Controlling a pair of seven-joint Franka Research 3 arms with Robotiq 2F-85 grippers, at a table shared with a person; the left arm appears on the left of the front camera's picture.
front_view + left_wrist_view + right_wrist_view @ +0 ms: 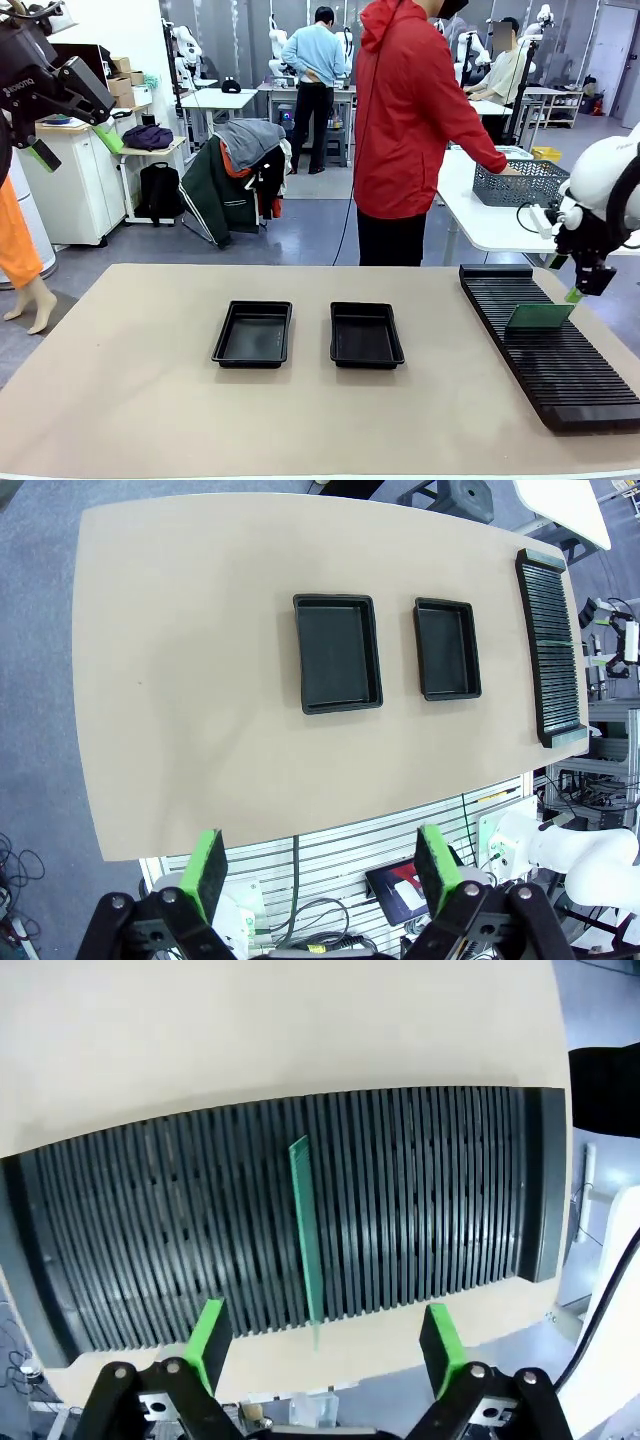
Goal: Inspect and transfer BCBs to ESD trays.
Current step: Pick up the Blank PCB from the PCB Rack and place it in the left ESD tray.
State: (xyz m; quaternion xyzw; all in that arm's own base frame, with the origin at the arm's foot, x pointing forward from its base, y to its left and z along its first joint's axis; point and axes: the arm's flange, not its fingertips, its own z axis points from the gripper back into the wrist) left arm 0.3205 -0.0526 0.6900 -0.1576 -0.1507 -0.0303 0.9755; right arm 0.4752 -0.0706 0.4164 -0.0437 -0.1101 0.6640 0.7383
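**Writing:** You can read white lettering, ROBOTIQ, on the body of the left gripper (322, 870) where it shows at the upper left of the front view. No other print is legible

**Containers**
- ESD trays, two, black and shallow, with raised rims, side by side at mid-table and apart from each other: left tray (250, 361), its floor bare; right tray (368, 363), its floor bare. The left wrist view shows you both from above
- Rack (560, 370), long, black, ribbed and slotted, along the right side of the table (150, 400). It holds one PCB (540, 316), green, standing on edge in a slot toward the far end. The right wrist view shows that board (305, 1240) edge-on, about midway along the rack (430, 1200)
- Wire-mesh basket (520, 183), grey, on a white table behind. You cannot tell its contents. A person in a red jacket (410, 110) has a hand (510, 170) at its rim

**Claws**
- Left gripper: fingers spread wide, nothing between them, held high over the robot's edge of the table
- Right gripper (324, 1345): fingers spread wide, gripping nothing. It hangs over the rack's outer edge, just beside the board's upper right corner, and you see no contact. From the wrist, the board lines up between the two green pads (208, 1340)
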